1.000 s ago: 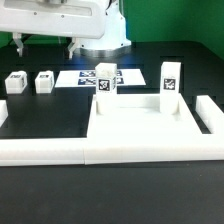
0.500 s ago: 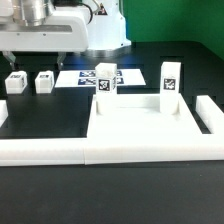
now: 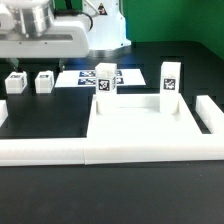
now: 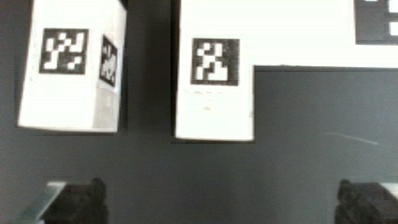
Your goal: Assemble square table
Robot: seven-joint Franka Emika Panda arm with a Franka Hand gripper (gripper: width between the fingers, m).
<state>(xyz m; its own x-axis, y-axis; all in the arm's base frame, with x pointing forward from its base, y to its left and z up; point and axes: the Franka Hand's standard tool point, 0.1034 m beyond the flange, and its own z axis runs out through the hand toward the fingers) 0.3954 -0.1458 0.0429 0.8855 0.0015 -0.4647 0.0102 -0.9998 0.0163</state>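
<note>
The square table's white slab with its raised rim lies mid-table. Two tagged leg blocks stand upright at its far edge. Two smaller-looking leg blocks lie on the black table at the exterior view's left. In the wrist view these two show as long white blocks with tags facing up. My gripper hangs above them, open, with dark fingertips wide apart and only bare table between them. The arm's white hand is low over the left blocks.
The marker board lies flat behind the slab, and its corner shows beside the nearer block. A long low white border wall runs along the front, with a side piece at the exterior view's right.
The arm's hand has shifted toward the exterior view's left, over the two lying leg blocks. The gripper stays open and no part has moved.
</note>
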